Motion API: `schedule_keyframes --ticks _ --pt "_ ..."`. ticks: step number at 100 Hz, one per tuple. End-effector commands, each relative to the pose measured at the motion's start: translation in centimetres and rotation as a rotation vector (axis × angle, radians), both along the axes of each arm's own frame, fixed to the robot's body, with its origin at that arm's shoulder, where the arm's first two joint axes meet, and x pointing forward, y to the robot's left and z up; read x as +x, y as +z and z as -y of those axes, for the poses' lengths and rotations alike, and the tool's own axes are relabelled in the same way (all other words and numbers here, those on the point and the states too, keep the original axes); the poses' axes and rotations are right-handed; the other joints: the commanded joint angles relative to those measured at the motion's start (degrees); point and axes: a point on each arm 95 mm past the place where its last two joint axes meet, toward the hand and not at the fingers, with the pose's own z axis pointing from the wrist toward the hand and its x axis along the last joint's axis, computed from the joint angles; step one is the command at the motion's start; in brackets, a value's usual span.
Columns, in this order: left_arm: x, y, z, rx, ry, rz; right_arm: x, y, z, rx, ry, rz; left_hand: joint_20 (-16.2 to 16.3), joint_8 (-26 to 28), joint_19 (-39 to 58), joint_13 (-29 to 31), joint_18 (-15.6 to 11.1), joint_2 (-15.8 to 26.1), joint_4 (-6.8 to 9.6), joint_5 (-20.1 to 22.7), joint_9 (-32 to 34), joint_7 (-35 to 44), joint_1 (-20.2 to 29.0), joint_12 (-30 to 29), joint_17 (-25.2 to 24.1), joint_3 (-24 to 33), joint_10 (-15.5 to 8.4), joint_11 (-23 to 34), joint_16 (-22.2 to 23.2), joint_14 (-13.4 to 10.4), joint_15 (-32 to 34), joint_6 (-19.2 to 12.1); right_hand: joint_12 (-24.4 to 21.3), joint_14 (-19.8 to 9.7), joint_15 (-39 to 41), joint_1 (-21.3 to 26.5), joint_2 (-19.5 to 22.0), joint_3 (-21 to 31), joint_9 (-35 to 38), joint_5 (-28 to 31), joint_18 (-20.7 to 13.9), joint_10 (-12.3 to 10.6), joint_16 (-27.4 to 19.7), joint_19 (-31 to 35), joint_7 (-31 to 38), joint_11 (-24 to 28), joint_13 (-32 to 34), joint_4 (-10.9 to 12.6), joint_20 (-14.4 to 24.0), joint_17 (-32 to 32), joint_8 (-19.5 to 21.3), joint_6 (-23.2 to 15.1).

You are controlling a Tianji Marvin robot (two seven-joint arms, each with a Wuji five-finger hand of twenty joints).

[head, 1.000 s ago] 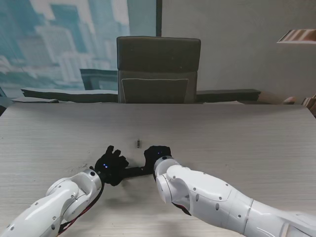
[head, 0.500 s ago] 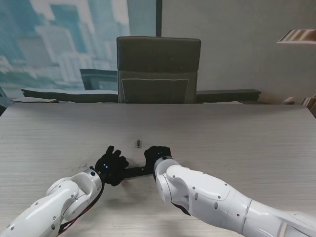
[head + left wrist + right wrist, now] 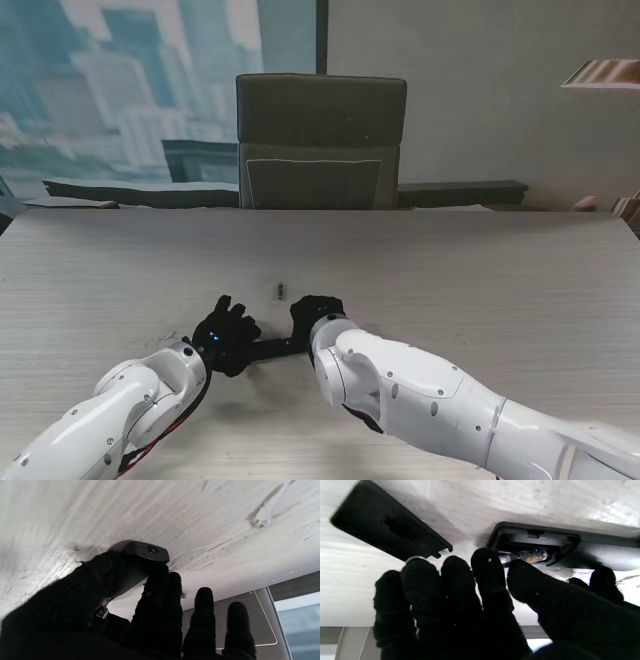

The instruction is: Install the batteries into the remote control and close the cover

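Note:
The black remote lies flat on the table between my two hands, its battery bay open. My left hand is shut on one end of the remote, thumb on one side and fingers on the other. My right hand pinches a silver battery between a fingertip and the thumb, right at the mouth of the bay. The loose black cover rests on the table beside the remote. A second small battery sits a little farther from me than the hands.
A pale wooden table spreads wide on both sides. A dark office chair stands behind its far edge. My right forearm covers the table near me.
My right forearm has crept slightly to the left. Both hands and the remote stay where they were.

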Motion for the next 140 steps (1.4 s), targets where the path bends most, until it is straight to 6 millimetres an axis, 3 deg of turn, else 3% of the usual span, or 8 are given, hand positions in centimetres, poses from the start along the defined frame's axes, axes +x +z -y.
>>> schedule_keyframes --ticks 1,51,72,82,89,99,123,140 --pt "-1.2 -1.9 -0.1 0.028 -0.001 -0.068 -0.5 -0.6 -0.7 0.003 0.019 -0.041 -0.6 1.84 1.08 0.69 0.93 1.51 0.07 7.25 0.73 9.87 5.38 0.88 -0.17 0.11 -1.46 0.74 -0.31 0.16 0.48 -16.68 0.79 0.28 0.86 1.72 -1.18 1.09 0.05 -1.04 0.85 1.68 -0.37 2.33 -0.43 0.66 0.44 -1.13 1.02 -0.4 -0.56 -2.87" --pt "-1.2 -1.8 -0.2 0.028 0.0 -0.065 -0.4 -1.9 -1.6 -0.02 0.072 -0.095 -0.67 1.96 1.07 0.69 0.95 1.72 0.02 7.07 0.62 9.9 5.6 0.87 -0.2 -0.2 -1.47 0.71 -0.33 0.16 0.46 -17.07 1.0 -0.4 1.52 1.62 -2.07 1.8 0.76 -0.72 -0.11 1.05 -0.25 3.18 0.0 1.03 1.18 -1.19 1.22 0.31 0.05 -2.45" --pt "-1.2 -1.7 -0.3 0.04 0.011 -0.064 -0.6 -0.6 -0.9 -0.003 0.072 -0.012 -0.72 1.93 1.02 0.64 0.93 1.74 0.06 7.12 0.63 9.89 5.55 0.84 -0.3 -0.28 -1.47 0.66 -0.36 0.06 0.39 -16.96 0.9 -1.09 0.13 -3.95 -2.23 -1.69 -2.08 -2.32 -0.62 0.28 -0.47 1.5 -1.71 0.51 -1.78 -2.4 0.59 -2.04 -0.19 -5.15" --pt "-1.2 -1.6 -0.5 0.048 0.019 -0.06 -0.7 0.5 -0.5 0.014 0.074 0.043 -0.74 1.89 1.0 0.62 0.92 1.83 0.0 7.07 0.55 9.82 5.48 0.8 -0.31 -0.44 -1.45 0.57 -0.38 0.06 0.35 -17.12 0.57 -1.3 -1.79 -6.46 -1.56 -3.79 -4.79 -4.41 -1.01 0.43 -0.28 -0.61 -3.36 -0.15 -4.34 -1.69 -0.14 -4.59 0.69 -5.35" --pt "-1.2 -1.6 -0.6 0.053 0.025 -0.058 -0.8 1.0 -0.3 0.023 0.076 0.079 -0.77 1.8 0.94 0.45 0.9 2.01 -0.1 6.77 0.47 9.59 5.45 0.77 -0.38 -0.66 -1.46 0.51 -0.41 0.12 0.26 -17.34 0.42 -1.43 -2.41 -6.94 -1.38 -4.29 -5.82 -5.37 -1.14 0.42 -0.21 -1.51 -3.8 -0.45 -5.34 -1.67 -0.45 -5.8 0.81 -5.52" --pt "-1.1 -1.5 -0.8 0.063 0.031 -0.057 -1.0 1.5 0.0 0.03 0.073 0.106 -0.91 2.3 0.6 0.01 0.78 2.85 -0.12 5.17 -0.18 9.39 5.67 0.64 -0.66 -1.91 -1.29 0.07 -0.47 0.11 0.03 -20.29 0.16 -1.54 -3.29 -7.19 -1.2 -4.79 -6.92 -6.37 -1.21 0.48 -0.09 -3.18 -4.1 -0.77 -6.45 -1.54 -1.09 -7.3 0.93 -5.72" --pt "-1.0 -1.1 -1.2 0.084 0.051 -0.034 -1.0 1.5 0.5 0.029 0.076 0.138 -0.92 2.42 0.47 -0.24 0.74 2.87 -0.35 4.19 -0.79 8.69 6.08 0.58 -0.71 -2.81 -1.11 -0.36 -0.48 0.04 -0.12 -21.15 -0.76 -2.27 -6.61 -7.45 -1.24 -5.38 -11.01 -10.44 -1.3 0.5 -0.22 -7.03 -6.11 -2.48 -10.12 -1.38 -2.77 -10.58 -0.02 -5.89" --pt "-0.9 -0.9 -1.7 0.101 0.071 -0.027 0.0 1.6 0.3 0.033 0.066 0.153 -0.94 2.65 0.34 -0.32 0.74 2.89 -0.55 4.06 -0.93 8.64 6.4 0.56 -0.77 -3.23 -1.26 -0.53 -0.53 -0.05 -0.25 -21.41 -1.03 -2.43 -7.34 -7.54 -1.33 -5.42 -12.41 -12.34 -2.15 0.57 0.23 -5.46 -7.04 -2.61 -11.18 -1.13 -2.24 -10.23 -0.6 -5.65"
